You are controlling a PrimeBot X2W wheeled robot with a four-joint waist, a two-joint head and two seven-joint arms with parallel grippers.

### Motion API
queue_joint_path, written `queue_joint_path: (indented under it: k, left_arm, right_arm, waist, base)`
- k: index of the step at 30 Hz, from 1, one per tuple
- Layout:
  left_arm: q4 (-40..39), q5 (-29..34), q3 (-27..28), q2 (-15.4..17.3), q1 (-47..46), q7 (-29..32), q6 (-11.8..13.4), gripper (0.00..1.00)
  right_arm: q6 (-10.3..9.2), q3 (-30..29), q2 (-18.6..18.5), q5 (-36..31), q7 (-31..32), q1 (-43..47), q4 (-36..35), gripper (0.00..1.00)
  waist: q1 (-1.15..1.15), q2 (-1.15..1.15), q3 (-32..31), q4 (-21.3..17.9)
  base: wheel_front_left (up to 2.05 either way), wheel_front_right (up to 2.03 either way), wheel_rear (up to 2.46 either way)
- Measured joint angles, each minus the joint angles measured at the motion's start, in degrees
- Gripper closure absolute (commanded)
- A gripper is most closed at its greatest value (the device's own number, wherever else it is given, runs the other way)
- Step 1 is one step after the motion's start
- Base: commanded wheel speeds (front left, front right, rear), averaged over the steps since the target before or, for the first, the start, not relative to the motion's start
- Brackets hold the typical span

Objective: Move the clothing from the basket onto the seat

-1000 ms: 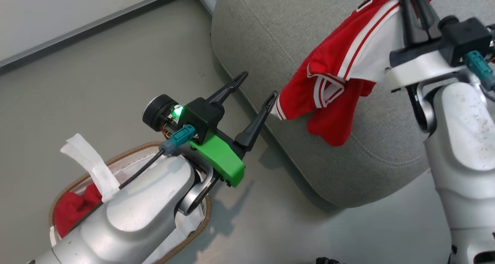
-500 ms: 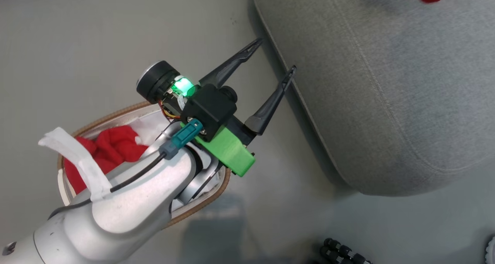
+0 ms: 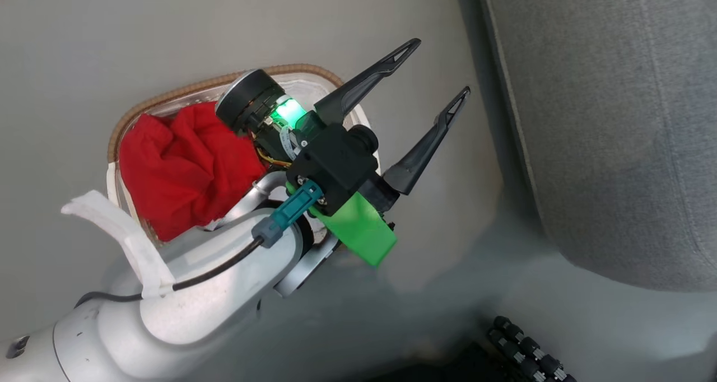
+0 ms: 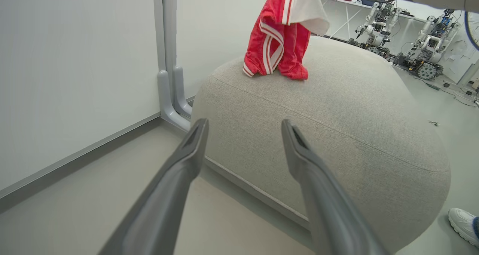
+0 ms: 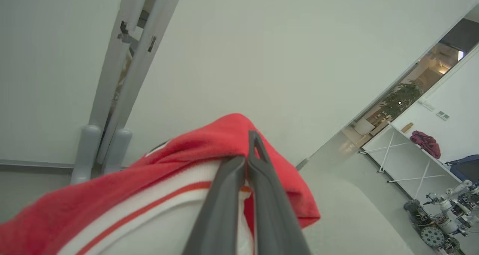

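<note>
The jersey point(image 5: 112, 195) hangs from the right fingers point(image 5: 258, 165), which are pressed together on a fold of its red and white cloth. It is held by one high edge, I judge so that it clears the floor and can be let down onto the seat point(image 4: 336, 109). In the left wrist view it dangles with its long axis near vertical and its striped hem pointing down. Its lowest edge is at the seat's top, touching or nearly so, well beyond the tips of the left fingers point(image 3: 364, 85). Those are spread wide, hold nothing and point toward the seat's side. The plain red garment point(image 3: 179, 163) lies crumpled in the basket point(image 3: 168, 93), behind the roots of the left fingers, with no clear long axis; it is likely the next thing to fetch
</note>
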Motion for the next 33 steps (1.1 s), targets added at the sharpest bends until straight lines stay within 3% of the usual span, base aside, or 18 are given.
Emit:
queue_joint_path:
  k: [12, 15, 16, 33]
  left_arm:
    - [-0.64, 0.3, -0.48, 1.7, 0.8, 0.19, 0.99, 0.0]
    - [-0.23, 0.11, -0.76, 1.86, 1.01, 0.11, 0.98, 0.0]
    - [-0.15, -0.01, -0.8, 1.85, 1.08, -0.08, 0.96, 0.0]
    - [8.03, -5.23, 2.89, 1.76, 7.17, -7.56, 1.1, 0.0]
  right_arm:
    - [0.0, -2.02, 6.58, -0.64, -4.6, 8.4, 12.98, 1.0]
    - [0.0, -1.24, 7.14, 0.08, -5.44, 9.49, 14.19, 0.62]
    - [0.0, -0.49, 7.08, 0.43, -5.68, 9.89, 14.39, 0.0]
    - [0.0, 12.47, 2.1, 13.95, -6.23, 21.28, 7.21, 0.0]
  waist:
    - [0.0, 0.0, 5.56, 1.92]
    - [0.0, 0.0, 4.69, 1.85]
    - [-0.01, 0.0, 4.34, 1.84]
    - [-0.01, 0.0, -6.18, 1.76]
  base:
    - [0.0, 0.0, 0.0]
    - [0.0, 0.0, 0.0]
    - [0.0, 0.0, 0.0]
    - [0.0, 0.0, 0.0]
